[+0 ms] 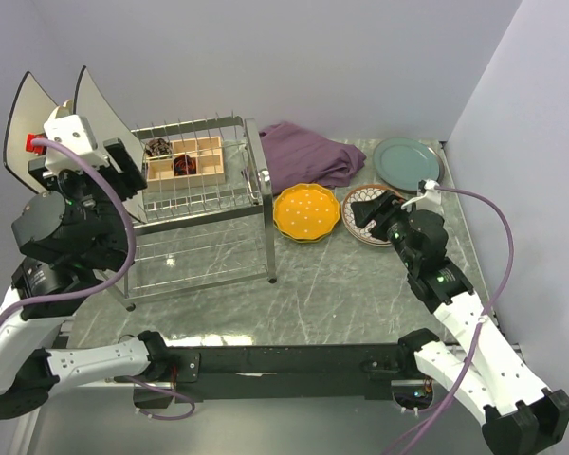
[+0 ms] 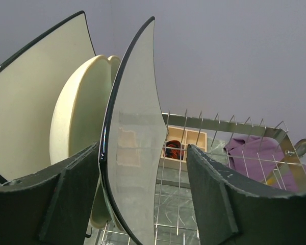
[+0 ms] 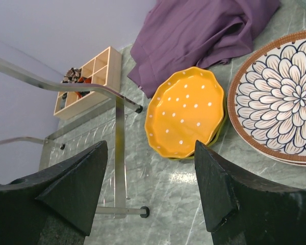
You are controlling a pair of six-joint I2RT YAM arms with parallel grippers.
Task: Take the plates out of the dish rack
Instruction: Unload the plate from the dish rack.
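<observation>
The dish rack (image 1: 251,204) stands at the left of the table. At its left end two large white square plates with dark rims stand upright, with a round cream plate (image 2: 76,127) between them. My left gripper (image 1: 131,171) is open and straddles the nearer square plate (image 2: 137,153). Its left finger (image 2: 71,194) sits close against the rim, and the right finger (image 2: 219,199) stands well apart. My right gripper (image 3: 150,148) hangs open and holds nothing, over the table beside the orange dotted plate (image 3: 186,112), which lies on a lime one (image 3: 220,133). A brown-patterned plate (image 3: 280,97) lies to the right.
A teal plate (image 1: 407,161) lies at the back right, near the wall. A purple cloth (image 1: 308,156) is heaped behind the orange plate. A small wooden compartment box (image 1: 185,161) sits on the table behind the rack. The rack's steel leg (image 3: 120,148) stands just left of my right gripper.
</observation>
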